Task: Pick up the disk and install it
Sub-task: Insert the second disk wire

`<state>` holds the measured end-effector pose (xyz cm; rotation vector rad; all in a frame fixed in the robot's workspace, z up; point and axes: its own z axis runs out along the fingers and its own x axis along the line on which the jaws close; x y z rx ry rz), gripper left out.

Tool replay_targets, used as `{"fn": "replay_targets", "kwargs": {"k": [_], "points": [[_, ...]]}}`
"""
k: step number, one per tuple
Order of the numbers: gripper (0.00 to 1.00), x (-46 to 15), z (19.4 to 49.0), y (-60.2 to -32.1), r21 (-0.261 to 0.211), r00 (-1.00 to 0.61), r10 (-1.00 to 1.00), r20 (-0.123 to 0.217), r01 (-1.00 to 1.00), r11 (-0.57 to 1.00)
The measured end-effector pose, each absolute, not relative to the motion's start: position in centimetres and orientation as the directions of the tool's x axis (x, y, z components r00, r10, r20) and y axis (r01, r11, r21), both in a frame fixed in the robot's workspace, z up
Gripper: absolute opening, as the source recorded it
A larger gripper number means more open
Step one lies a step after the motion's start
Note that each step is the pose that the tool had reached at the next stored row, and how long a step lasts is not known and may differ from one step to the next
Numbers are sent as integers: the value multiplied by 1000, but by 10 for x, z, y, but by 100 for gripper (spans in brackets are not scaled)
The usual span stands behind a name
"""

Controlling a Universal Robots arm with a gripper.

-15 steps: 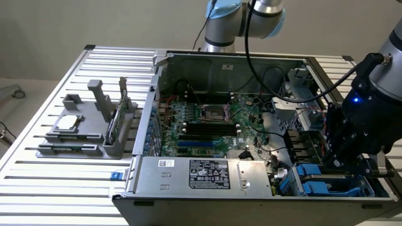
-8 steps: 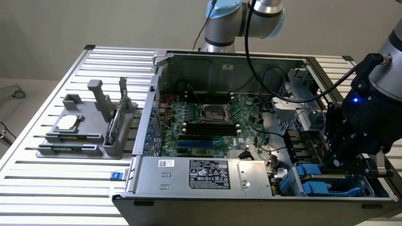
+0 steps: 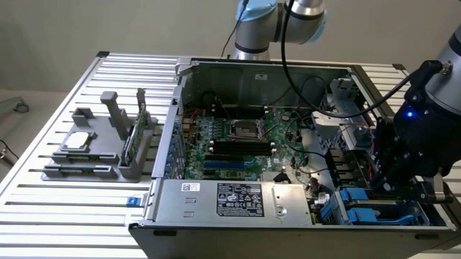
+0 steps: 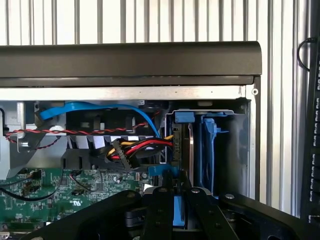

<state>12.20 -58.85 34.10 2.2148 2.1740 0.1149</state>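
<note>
The disk (image 4: 191, 150) stands on its thin edge inside the drive bay at the case's corner, its long axis running away from the pincer (image 4: 178, 205) into the bay. It shows a dark metal edge framed in bright blue plastic. The pincer is closed on its blue end — a tight slot, another blue carrier (image 4: 207, 150) just beside, then the case wall (image 4: 130, 62) and the ribbed bench (image 4: 150, 20) beyond.

1 PC case (image 3: 216, 237), 1 chip (image 3: 78, 141) (square), 1 green card (image 3: 133, 137).
</note>
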Motion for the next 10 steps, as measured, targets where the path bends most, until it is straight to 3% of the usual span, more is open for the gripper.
{"fn": "replay_targets", "kwargs": {"k": [10], "points": [[16,122,341,-592,77,18,999,31,997,-20]]}}
